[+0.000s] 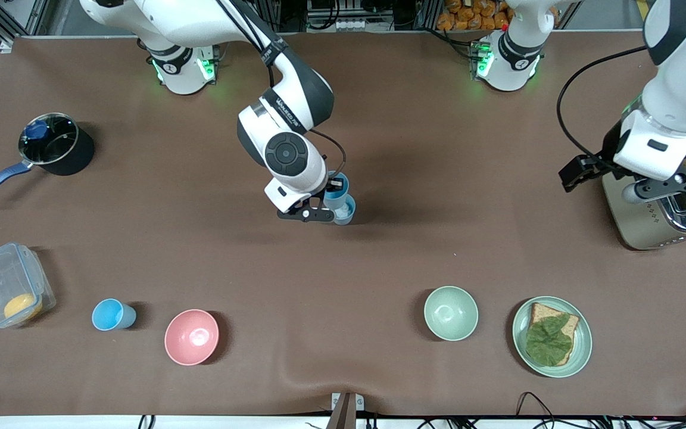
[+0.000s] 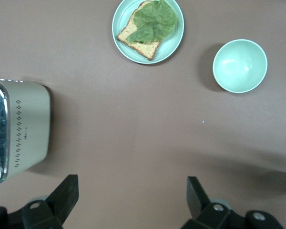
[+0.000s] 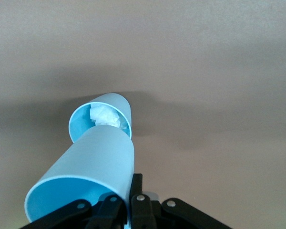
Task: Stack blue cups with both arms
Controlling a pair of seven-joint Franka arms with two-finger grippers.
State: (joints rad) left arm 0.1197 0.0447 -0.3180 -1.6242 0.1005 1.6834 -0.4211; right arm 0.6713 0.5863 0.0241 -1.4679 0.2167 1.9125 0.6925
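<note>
Brown worktop [image 1: 379, 268] carries everything. The left gripper [image 2: 132, 198] waits over the toaster [image 1: 664, 214] at three o'clock, fingers [image 2: 62, 195] released and spread wide. The right gripper [image 1: 326, 208] is at the centre, fingers clenched on the held blue cup [image 3: 86, 179], whose base sits over the mouth of the standing blue cup [image 3: 101, 120]. A third blue cup [image 1: 112, 314] stands at eight o'clock, beside the pink bowl [image 1: 192, 336].

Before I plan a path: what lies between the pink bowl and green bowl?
Only bare table between the pink bowl and green bowl, per the front view.
</note>
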